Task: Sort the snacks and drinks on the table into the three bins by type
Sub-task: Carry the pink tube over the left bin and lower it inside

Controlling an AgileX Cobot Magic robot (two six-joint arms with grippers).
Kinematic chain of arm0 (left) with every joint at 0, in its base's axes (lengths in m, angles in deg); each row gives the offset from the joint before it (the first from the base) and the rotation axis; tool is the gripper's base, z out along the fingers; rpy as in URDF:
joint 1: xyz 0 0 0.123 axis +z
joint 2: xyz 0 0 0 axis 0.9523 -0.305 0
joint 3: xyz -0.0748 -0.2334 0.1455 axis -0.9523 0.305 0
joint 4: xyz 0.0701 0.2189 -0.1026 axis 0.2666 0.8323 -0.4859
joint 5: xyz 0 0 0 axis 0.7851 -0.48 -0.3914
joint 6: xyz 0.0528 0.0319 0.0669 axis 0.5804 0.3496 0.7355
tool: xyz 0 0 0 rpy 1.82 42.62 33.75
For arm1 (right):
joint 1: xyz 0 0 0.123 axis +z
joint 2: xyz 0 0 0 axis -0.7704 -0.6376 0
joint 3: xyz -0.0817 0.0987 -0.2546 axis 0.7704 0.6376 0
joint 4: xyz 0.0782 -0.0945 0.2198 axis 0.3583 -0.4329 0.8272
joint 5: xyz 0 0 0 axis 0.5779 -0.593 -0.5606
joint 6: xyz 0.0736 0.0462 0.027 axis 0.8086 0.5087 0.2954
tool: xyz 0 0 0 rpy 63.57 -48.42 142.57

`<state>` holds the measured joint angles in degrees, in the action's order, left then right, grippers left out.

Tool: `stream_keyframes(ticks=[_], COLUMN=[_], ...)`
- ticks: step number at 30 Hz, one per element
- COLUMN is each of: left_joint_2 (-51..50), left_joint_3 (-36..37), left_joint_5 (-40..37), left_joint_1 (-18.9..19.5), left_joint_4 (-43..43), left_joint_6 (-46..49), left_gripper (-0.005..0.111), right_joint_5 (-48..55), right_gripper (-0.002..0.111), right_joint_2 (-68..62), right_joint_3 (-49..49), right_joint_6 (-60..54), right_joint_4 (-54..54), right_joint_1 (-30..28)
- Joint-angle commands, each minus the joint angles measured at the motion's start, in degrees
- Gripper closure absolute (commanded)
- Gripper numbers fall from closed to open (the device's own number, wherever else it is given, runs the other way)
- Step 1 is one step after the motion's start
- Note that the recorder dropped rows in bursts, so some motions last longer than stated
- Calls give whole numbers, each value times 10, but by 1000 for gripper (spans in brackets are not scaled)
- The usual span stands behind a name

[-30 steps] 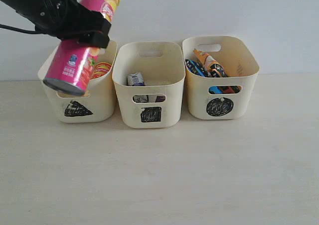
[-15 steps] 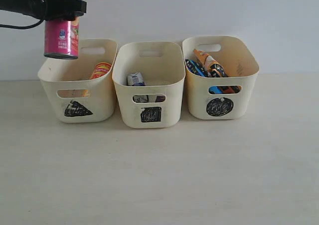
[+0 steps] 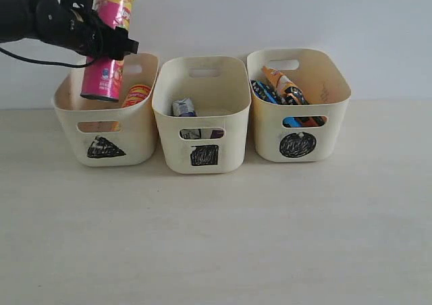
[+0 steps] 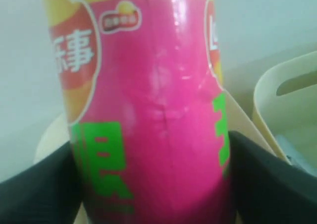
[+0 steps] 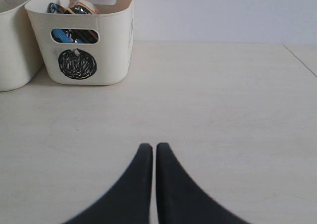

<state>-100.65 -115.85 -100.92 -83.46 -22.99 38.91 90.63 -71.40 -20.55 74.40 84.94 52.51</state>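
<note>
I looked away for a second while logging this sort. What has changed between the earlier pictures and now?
The left gripper kept its hold on the pink-red chip tube. It swung the tube from a tilt low before the triangle bin up and to the left, then back over that bin's opening, nearly upright. Nothing was let go. The yellow tube, square bin and circle bin did not move.

The pink-red chip tube [image 4: 158,135] looks glossy, the cream plastic bins [image 3: 233,150] matt, the wood-grained table [image 3: 216,244] smooth.
</note>
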Motion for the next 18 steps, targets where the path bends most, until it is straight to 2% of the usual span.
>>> stream_keyframes(ticks=[1,6,8,9,10,11,13,14,18], left_joint_2=[-14,-23,-25,-26,-28,-28,-28,-28,-28], left_joint_3=[-13,-13,-13,-13,-13,-13,-13,-13,-13], left_joint_5=[-3,-12,-20,-27,-29,-30,-29,-29,-31], left_joint_1=[4,14,20,20,20,20,20,20,20], left_joint_4=[4,7,7,7,7,7,7,7,7], left_joint_6=[4,4,4,4,4,4,4,4,4], left_gripper=[102,102,97,84,76,55,26,19,20], right_joint_5=[-4,-4,-4,-4,-4,-4,-4,-4,-4], right_gripper=[108,108,108,108,108,108,108,108,108], right_joint_2=[3,3,3,3,3,3,3,3,3], right_joint_3=[3,3,3,3,3,3,3,3,3], right_joint_6=[0,0,0,0,0,0,0,0,0], right_joint_4=[-5,-5,-5,-5,-5,-5,-5,-5,-5], right_joint_1=[-3,-3,-3,-3,-3,-3,-3,-3,-3])
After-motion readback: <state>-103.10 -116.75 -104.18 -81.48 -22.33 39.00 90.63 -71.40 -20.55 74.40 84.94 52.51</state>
